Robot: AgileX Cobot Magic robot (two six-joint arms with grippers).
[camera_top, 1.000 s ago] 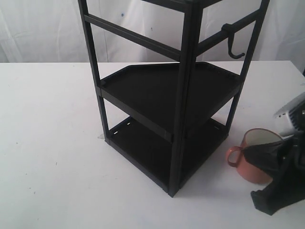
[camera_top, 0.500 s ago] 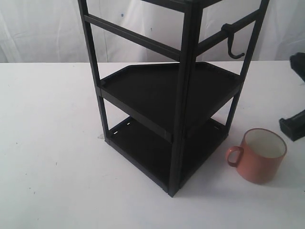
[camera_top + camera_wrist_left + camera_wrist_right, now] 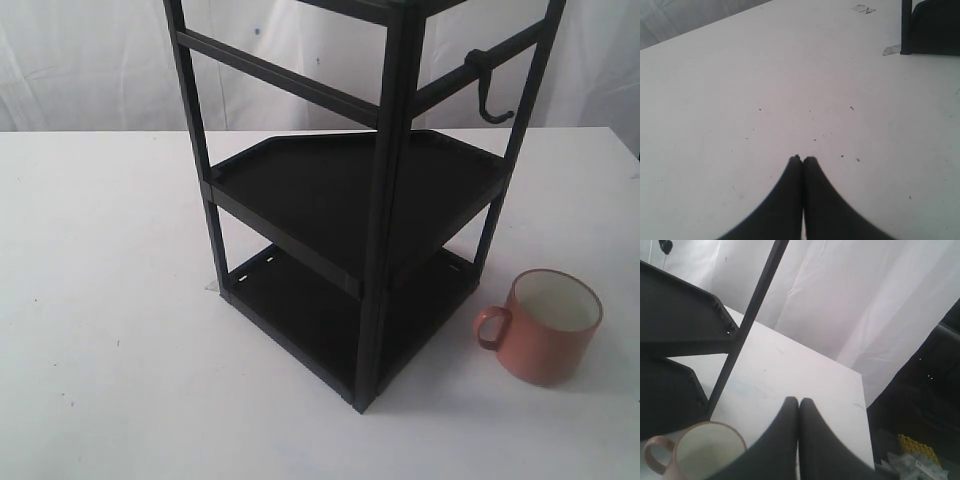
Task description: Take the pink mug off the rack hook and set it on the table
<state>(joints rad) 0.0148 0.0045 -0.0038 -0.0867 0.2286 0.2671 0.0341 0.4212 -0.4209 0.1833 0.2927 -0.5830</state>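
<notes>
The pink mug (image 3: 546, 326) stands upright on the white table (image 3: 110, 300), just right of the black rack's foot, its handle turned toward the rack. The rack hook (image 3: 491, 92) hangs bare from the upper right crossbar. Neither arm shows in the exterior view. In the right wrist view the pink mug (image 3: 695, 452) lies below and beside my right gripper (image 3: 799, 401), which is shut and holds nothing. My left gripper (image 3: 803, 159) is shut too, over bare tabletop (image 3: 765, 85) with small dark specks.
The black three-tier rack (image 3: 350, 200) fills the middle of the table. A rack leg (image 3: 927, 27) shows in the left wrist view. Beyond the table's edge in the right wrist view lie dark gear and a yellow object (image 3: 915, 449). White curtain (image 3: 90, 60) hangs behind.
About two seconds ago my right gripper was at the mug. It let go, drew away to the right and has left the exterior view. The mug stays standing on the table.
</notes>
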